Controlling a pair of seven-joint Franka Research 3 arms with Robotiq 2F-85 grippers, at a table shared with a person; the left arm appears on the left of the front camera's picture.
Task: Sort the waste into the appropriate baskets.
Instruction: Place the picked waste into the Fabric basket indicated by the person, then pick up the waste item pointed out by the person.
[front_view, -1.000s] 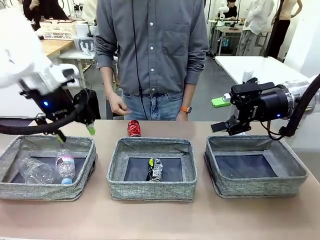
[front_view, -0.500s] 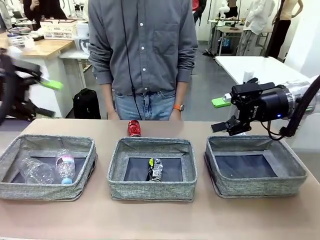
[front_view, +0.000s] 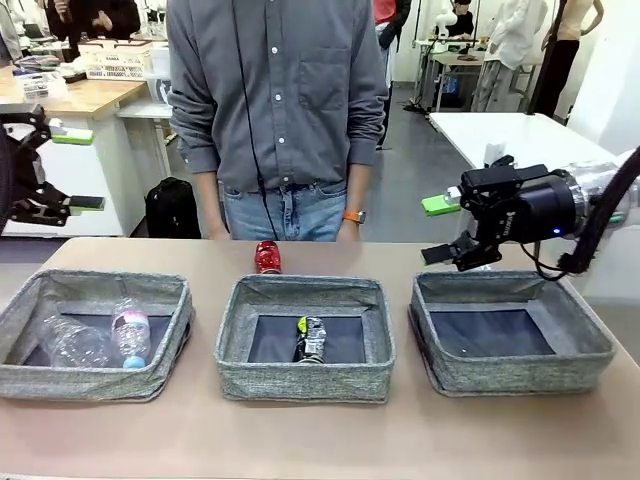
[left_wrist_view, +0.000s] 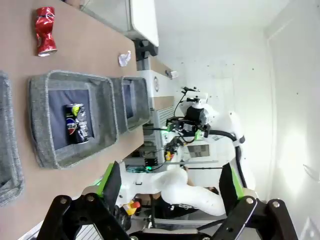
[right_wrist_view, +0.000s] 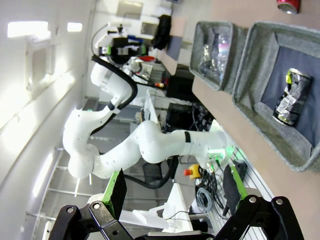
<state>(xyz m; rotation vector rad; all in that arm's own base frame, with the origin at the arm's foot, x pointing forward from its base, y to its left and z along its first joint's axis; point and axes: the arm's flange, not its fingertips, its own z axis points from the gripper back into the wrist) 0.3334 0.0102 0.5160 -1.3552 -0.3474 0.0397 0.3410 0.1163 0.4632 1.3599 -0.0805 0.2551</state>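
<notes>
Front: left pincer (front_view: 75, 170) and right pincer (front_view: 437, 229) both wide, empty; crushed red metal can (front_view: 267, 257) on the brown desk (front_view: 400, 440) just behind the middle grey woven basket (front_view: 304, 380). Left wrist: crumpled white paper wad (left_wrist_view: 124, 58) on desk too. Right wrist: dark yellow-green-marked can (right_wrist_view: 288, 96) lies in that basket; I'd grip the red one across its waist.

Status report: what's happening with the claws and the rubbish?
Left gripper, right gripper open, empty. Crushed red can, white paper wad loose on brown table. Nothing blocking.

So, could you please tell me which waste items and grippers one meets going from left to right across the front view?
left gripper → clear bottle → pink-labelled bottle → red can → dark can → right gripper
</notes>
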